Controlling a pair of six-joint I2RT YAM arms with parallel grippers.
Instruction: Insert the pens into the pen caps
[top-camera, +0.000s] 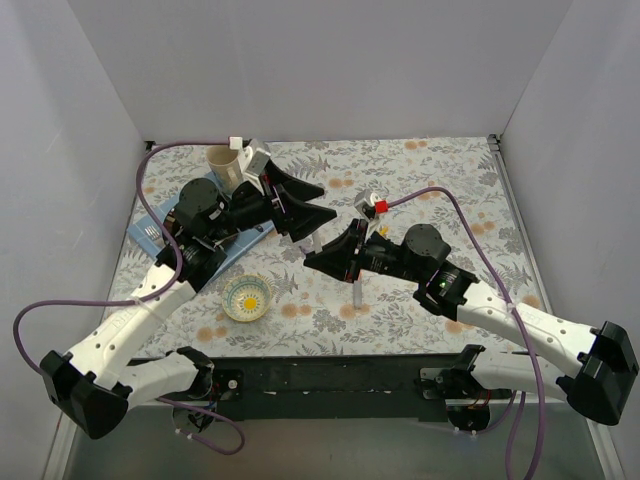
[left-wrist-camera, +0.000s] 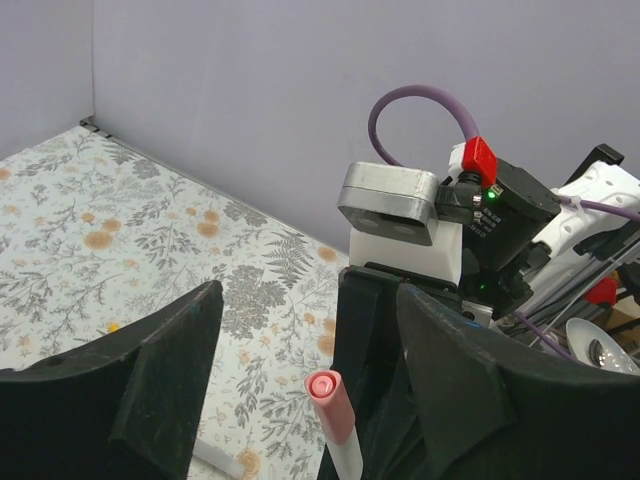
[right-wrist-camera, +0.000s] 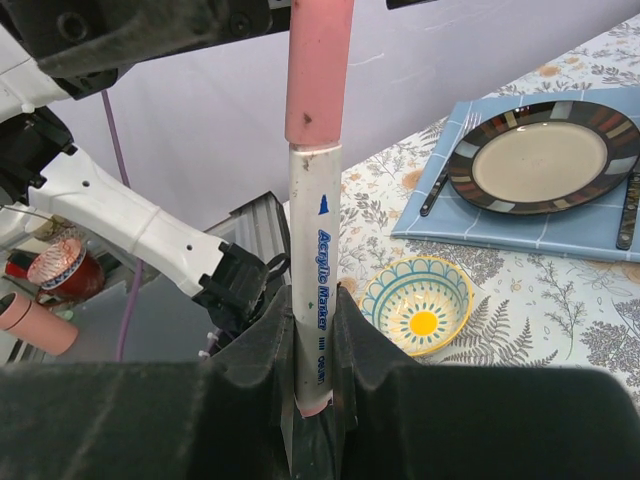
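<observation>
Right gripper (right-wrist-camera: 318, 320) has the acrylic marker pen (right-wrist-camera: 317, 250) pinched low on its white barrel, standing it bolt upright near the middle of the floral tablecloth (top-camera: 430, 170). That's the vice: it steadies the pen so the other arm can work the top end. And up top sits the pink cap (right-wrist-camera: 320, 70), its rim meeting the barrel, on or very nearly on by the look of it. Left gripper (left-wrist-camera: 310, 330) hangs over it with fingers (left-wrist-camera: 160, 390) spread, one either side of the cap, no contact that I can see from its wrist camera. It's placed, I'd say, to nip the cap and press it home. Around the action, seen from above: the yellow-centred bowl (top-camera: 232, 298) at eight o'clock from the grippers, nothing in it. The striped plate (right-wrist-camera: 540, 160) on its blue placemat (right-wrist-camera: 480, 225) is at nine o'clock, bare too, with dark cutlery (right-wrist-camera: 436, 193) alongside. The paper cup (top-camera: 222, 170) is at ten o'clock, contents hidden. A pale barrel (left-wrist-camera: 215, 458) lies on the cloth below the left gripper, likely another pen, too cropped to be sure.
</observation>
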